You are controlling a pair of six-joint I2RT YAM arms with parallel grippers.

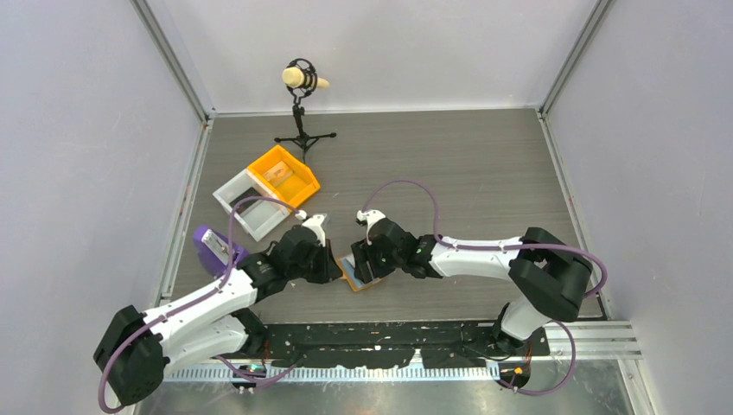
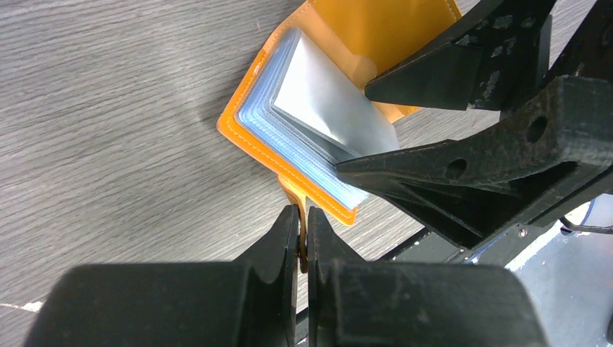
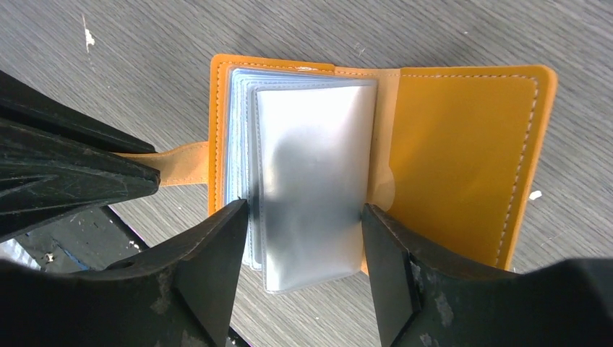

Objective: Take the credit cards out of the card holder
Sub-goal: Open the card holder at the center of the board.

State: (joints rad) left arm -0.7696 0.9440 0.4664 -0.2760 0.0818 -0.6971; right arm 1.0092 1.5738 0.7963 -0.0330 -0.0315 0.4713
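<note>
The card holder [image 1: 356, 280] lies open on the table between both arms, its orange inner cover [image 3: 463, 144] flat to the right. Its stack of clear blue-grey pocket sleeves [image 3: 311, 181] is fanned up; it also shows in the left wrist view [image 2: 318, 108]. No dark credit card shows; the top sleeve looks silvery grey. My left gripper [image 2: 303, 217] is shut on the holder's orange strap tab [image 3: 181, 163] at its edge. My right gripper [image 3: 303, 210] is open, its jaws standing either side of the top sleeve.
An orange bin [image 1: 283, 175] and a white bin [image 1: 251, 205] stand at the back left. A purple object [image 1: 212, 246] lies beside the left arm. A microphone on a tripod [image 1: 302, 112] stands at the back.
</note>
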